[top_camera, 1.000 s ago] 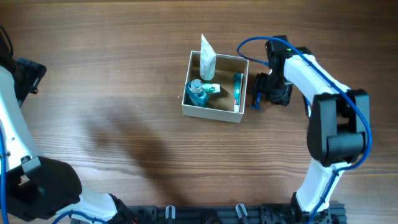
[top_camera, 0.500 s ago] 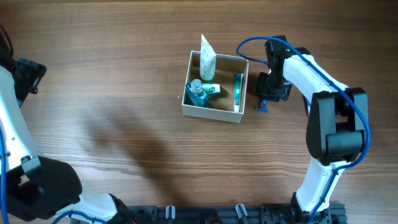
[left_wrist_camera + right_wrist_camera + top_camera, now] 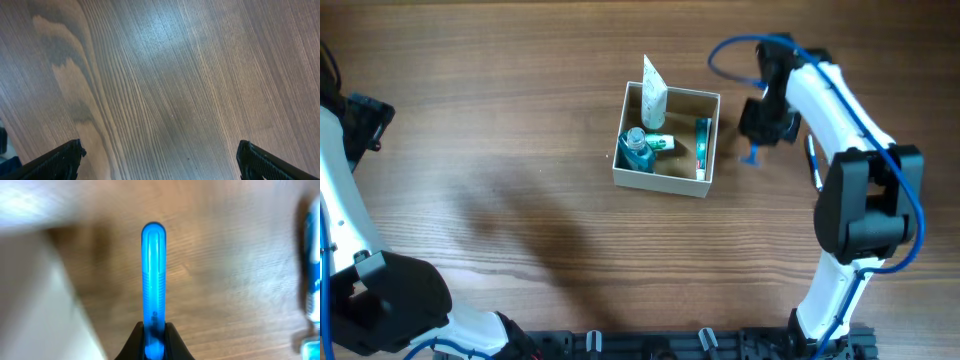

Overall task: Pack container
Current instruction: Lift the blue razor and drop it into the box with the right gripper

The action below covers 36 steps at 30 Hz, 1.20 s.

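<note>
Right of the container [image 3: 662, 182], which is sitting mid-frame overhead, the right gripper [image 3: 154, 339] is clamping a slim blue handle [image 3: 153, 275] partway along its length; the left gripper [image 3: 160, 157] is hanging wide open

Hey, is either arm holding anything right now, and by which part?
The right gripper is shut on a slim blue plastic stick, pinched partway along, an end jutting out on either side of the fingertips. The left gripper is open and empty.
</note>
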### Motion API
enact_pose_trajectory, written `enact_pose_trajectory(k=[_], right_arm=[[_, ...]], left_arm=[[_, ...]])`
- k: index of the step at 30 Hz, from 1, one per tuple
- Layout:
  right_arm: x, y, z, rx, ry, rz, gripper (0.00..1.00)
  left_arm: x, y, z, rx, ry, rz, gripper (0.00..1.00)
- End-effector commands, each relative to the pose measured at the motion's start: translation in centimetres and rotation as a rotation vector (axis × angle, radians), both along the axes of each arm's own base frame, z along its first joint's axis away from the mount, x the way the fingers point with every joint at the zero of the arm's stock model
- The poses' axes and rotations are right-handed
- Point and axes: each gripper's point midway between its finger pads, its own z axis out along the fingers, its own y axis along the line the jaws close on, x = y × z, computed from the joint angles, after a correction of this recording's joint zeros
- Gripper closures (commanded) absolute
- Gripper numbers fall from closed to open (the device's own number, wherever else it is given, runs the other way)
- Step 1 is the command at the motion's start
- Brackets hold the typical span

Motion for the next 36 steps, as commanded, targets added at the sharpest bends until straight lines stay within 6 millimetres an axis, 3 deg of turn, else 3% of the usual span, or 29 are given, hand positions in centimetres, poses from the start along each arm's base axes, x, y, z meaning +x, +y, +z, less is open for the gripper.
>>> enact_pose_trajectory(k=[1, 5, 7, 10, 14, 17, 20, 24, 29, 36], right_arm=[[1.4, 3.0, 7.5, 0.164, -0.147, 0.071, 0.96], [0.5, 6.3, 11.8, 0.276, -0.229, 0.132, 0.96], [-0.4, 7.6, 12.6, 0.278, -0.232, 0.161, 0.96], [-1.5, 9.9, 12.5, 0.283, -0.211, 0.197, 0.96], [-1.6, 13.3, 11.3, 0.297, -0.211, 0.246, 0.96], [-1.4, 14.2, 10.3, 0.280, -0.201, 0.233, 0.86], [-1.4, 13.4, 9.3, 0.217, -0.182, 0.216, 0.62], [-1.4, 10.9, 8.9, 0.119, -0.167, 0.185, 0.51], [-2.3, 7.8, 8.5, 0.057, -0.105, 0.138, 0.43], [-4.2, -0.5, 8.6, -0.098, 0.014, 0.021, 0.39]], left_arm=[[-0.3, 0.3, -0.2, 0.005, 0.006, 0.027, 0.00], [-0.3, 0.3, -0.2, 0.005, 0.006, 0.027, 0.00], [-0.3, 0.3, -0.2, 0.005, 0.006, 0.027, 0.00], [-0.3, 0.3, -0.2, 0.005, 0.006, 0.027, 0.00], [-0.3, 0.3, -0.2, 0.005, 0.006, 0.027, 0.00], [-0.3, 0.3, -0.2, 0.005, 0.006, 0.027, 0.00], [-0.3, 0.3, -0.2, 0.005, 0.006, 0.027, 0.00], [-0.3, 0.3, -0.2, 0.005, 0.006, 0.027, 0.00], [-0.3, 0.3, -0.2, 0.005, 0.006, 0.027, 0.00], [-0.3, 0.3, -0.2, 0.005, 0.006, 0.027, 0.00]])
